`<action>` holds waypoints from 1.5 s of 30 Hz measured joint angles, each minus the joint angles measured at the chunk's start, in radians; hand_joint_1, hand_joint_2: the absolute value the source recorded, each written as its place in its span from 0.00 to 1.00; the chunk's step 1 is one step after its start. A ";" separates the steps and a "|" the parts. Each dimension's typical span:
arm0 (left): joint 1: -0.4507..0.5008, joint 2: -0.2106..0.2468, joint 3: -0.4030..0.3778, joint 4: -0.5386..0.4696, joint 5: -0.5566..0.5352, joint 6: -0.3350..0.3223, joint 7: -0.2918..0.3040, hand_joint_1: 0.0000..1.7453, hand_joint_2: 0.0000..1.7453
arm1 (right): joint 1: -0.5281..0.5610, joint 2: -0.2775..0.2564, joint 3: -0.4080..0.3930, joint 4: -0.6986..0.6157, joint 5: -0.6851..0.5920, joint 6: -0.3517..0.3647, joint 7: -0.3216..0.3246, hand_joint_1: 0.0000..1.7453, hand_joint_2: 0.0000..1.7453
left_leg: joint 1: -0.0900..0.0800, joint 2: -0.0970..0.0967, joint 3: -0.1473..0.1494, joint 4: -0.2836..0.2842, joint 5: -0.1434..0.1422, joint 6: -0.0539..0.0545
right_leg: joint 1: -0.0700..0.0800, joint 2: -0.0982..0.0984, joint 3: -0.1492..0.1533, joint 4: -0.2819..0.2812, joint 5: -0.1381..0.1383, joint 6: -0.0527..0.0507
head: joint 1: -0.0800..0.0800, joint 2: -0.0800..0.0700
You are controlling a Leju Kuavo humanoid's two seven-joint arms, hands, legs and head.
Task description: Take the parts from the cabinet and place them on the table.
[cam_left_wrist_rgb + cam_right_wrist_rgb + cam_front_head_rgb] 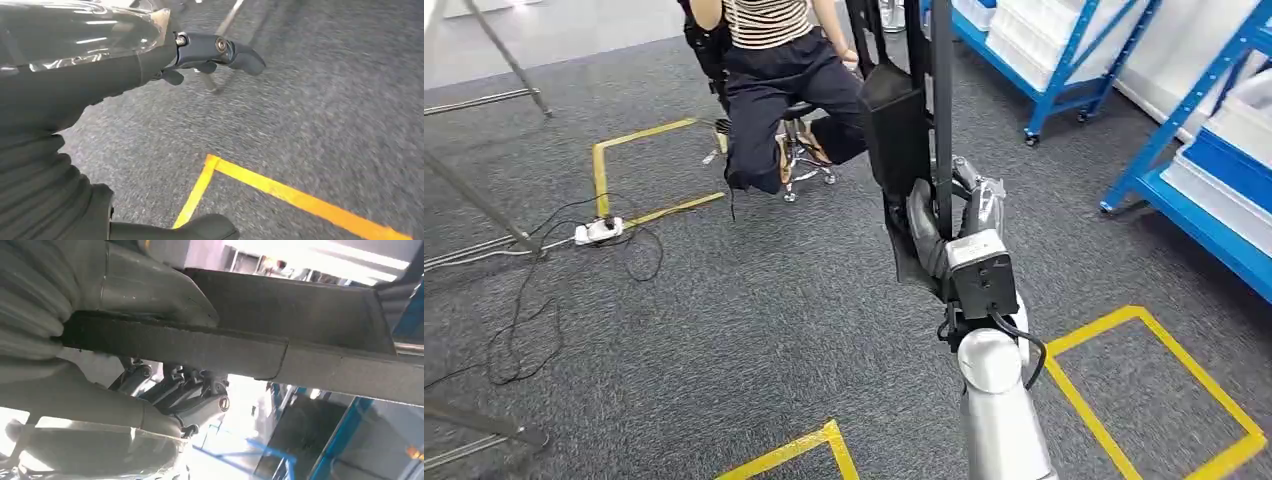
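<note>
Gripping a long black part (902, 120), the right hand (949, 225) is raised in front of the robot at the end of its silver arm (999, 410); the fingers wrap around the lower end, and the piece stands upright above the hand, clear of the floor. In the right wrist view the same part (280, 335) runs as a dark bar across the palm, thumb (145, 287) over one side, darker fingers (190, 390) curled under the other.

Left hand (125, 55): hanging over the carpet, fingers (220, 50) spread apart, nothing held.

Floor: grey carpet (754, 320) marked with yellow tape (1144, 390) in squares.

Person (779, 70): seated on a wheeled stool (804, 160) ahead, striped top, dark trousers.

Blue racks (1194, 150) with white bins: at the right.

White power strip (596, 232) with black cables (524, 310): on the carpet at the left, beside a yellow-taped square.
</note>
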 joint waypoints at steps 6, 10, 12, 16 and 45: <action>0.010 -0.008 0.006 -0.029 -0.020 0.001 0.025 0.00 1.00 | 0.005 0.018 0.010 0.000 0.000 0.006 -0.001 1.00 1.00 | 0.004 -0.038 -0.018 0.005 0.007 -0.038 | 0.004 0.017 0.038 -0.087 0.036 -0.037 | 0.002 0.000; 0.007 -0.011 0.006 -0.034 -0.013 0.001 0.004 0.00 1.00 | 0.008 0.028 0.010 0.000 0.000 0.007 -0.002 1.00 1.00 | 0.004 0.065 -0.116 0.217 -0.113 -0.051 | 0.008 -0.019 0.040 -0.090 0.037 -0.061 | -0.006 0.000; 0.007 -0.013 0.006 -0.034 -0.012 0.001 -0.006 0.00 1.00 | 0.014 0.028 0.008 0.000 0.001 0.007 -0.002 1.00 1.00 | 0.004 0.069 -0.171 0.330 -0.148 -0.053 | 0.012 -0.042 0.038 -0.090 0.035 -0.062 | -0.007 0.000; 0.008 -0.013 0.007 -0.034 -0.003 0.001 -0.021 0.00 1.00 | 0.016 0.034 0.008 -0.003 0.010 0.013 0.001 1.00 1.00 | -0.001 0.103 -0.024 0.074 -0.028 -0.032 | 0.018 -0.077 0.042 -0.090 0.033 -0.064 | -0.007 0.000; 0.007 -0.024 0.008 -0.034 0.065 0.002 -0.069 0.00 1.00 | 0.069 0.049 -0.006 -0.055 0.077 0.021 0.022 1.00 1.00 | 0.003 0.074 -0.103 0.212 -0.082 -0.039 | 0.016 -0.067 0.036 -0.090 0.037 -0.060 | -0.007 0.000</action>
